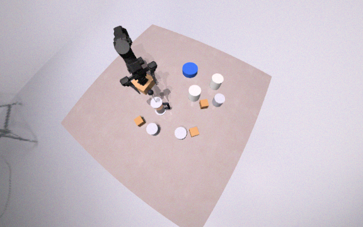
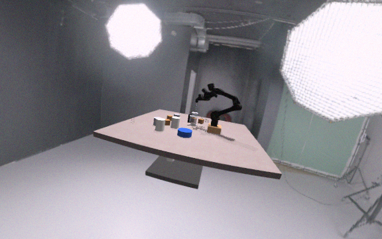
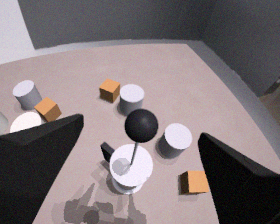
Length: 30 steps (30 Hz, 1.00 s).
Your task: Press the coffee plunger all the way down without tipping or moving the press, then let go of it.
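The coffee press (image 1: pixel 160 109) (image 2: pixel 193 120) (image 3: pixel 142 162) stands upright on the table, with a white lid and a dark handle. Its plunger is up: a thin rod rises from the lid to a round black knob (image 1: pixel 150 92) (image 3: pixel 141 120). My gripper (image 1: pixel 148 89) (image 3: pixel 143 129) is wide open and holds nothing. In the wrist view the knob appears between the two fingertips, with a gap on each side. In the exterior view the gripper is above the press, at about the knob's height; whether the knob lies level between the fingers is hard to tell.
A lavender cylinder (image 1: pixel 152 128) (image 3: pixel 176 140) and an orange cube (image 1: pixel 139 121) (image 3: pixel 193 182) stand near the press. Other lavender and white cylinders (image 1: pixel 194 93) and orange cubes stand farther off. A blue disc (image 1: pixel 190 70) (image 2: pixel 184 133) lies nearer the arm's side.
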### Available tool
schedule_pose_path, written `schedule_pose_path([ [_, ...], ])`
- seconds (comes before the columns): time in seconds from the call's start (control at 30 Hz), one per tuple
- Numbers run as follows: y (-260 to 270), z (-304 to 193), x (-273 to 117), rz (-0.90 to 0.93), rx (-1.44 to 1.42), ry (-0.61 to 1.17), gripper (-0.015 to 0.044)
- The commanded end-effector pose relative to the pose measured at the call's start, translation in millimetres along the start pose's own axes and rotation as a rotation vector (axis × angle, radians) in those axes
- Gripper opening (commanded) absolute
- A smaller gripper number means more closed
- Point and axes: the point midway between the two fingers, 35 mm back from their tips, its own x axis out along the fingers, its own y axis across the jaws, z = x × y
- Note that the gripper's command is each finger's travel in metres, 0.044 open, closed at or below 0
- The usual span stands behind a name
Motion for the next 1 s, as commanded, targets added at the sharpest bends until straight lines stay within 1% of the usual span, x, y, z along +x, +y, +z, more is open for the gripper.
schedule_pose_path([
  [0.0,-0.4,-1.5,6.7,-0.002,0.005,0.006,0.0440],
  [0.4,0.3,-2.3,23.4,-0.001,0.004,0.005,0.0440],
  [0.77,0.3,-2.3,23.4,-0.001,0.004,0.005,0.0151],
  [0.9,0.3,-2.3,23.4,-0.001,0.004,0.005,0.0125],
  [0.97,0.3,-2.3,23.4,-0.001,0.004,0.005,0.0122],
])
